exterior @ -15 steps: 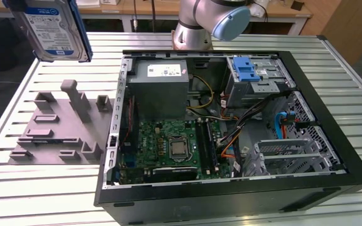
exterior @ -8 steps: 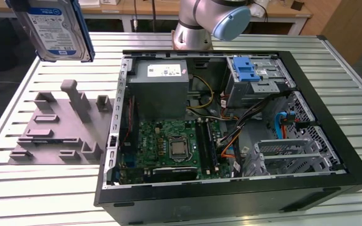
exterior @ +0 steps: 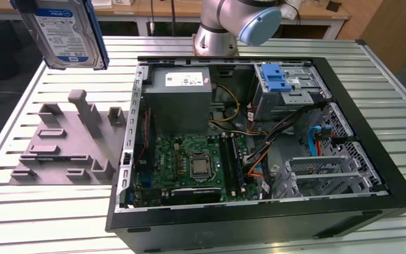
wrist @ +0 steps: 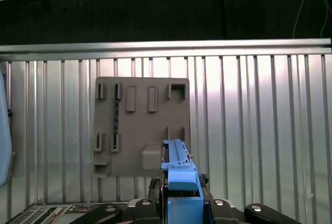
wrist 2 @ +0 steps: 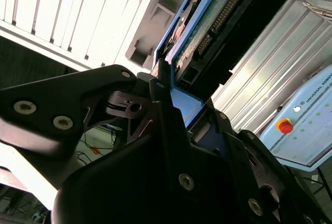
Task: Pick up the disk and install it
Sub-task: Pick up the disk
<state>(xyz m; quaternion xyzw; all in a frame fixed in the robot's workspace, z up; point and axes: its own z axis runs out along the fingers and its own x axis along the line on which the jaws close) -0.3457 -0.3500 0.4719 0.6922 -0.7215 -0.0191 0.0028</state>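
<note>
The gripper (wrist 2: 181, 95) is closed on the disk (wrist 2: 228, 24). In the second wrist view its two black fingers (wrist 2: 168, 120) clamp the disk from either side. The drive's blue plastic carrier frame sits between them and its green circuit-board underside runs out past the fingertips. The pads appear to bear on the blue frame rather than the metal body, though the contact is partly hidden.

In the exterior view the disk (exterior: 67, 32) hangs in the air, label side facing the camera, nearly upright and slightly tilted, touching nothing below it.

In the first wrist view the blue edge of the disk (wrist: 179, 164) stands up between the fingers (wrist: 154, 185). Below the fingers lies a grey moulded holder (wrist: 140, 125) with raised tabs and slots, flat on the slatted metal table (wrist: 249, 130).

The exterior view shows this holder (exterior: 62, 148) on the table (exterior: 48, 222), beneath the raised disk. Beside the holder, toward the exterior view's right and well apart from the fingers, stands an open black computer case (exterior: 259, 225). Inside it are a grey power supply box (exterior: 182, 98) with a white sticker, a green motherboard (exterior: 192, 164) and a blue ribbed latch (exterior: 276, 79) on the metal drive cage. The robot arm (exterior: 224, 24) rises behind the case.

In the second wrist view, a pale control box (wrist 2: 308, 130) with a red button (wrist 2: 284, 126) stands beyond the fingers.
</note>
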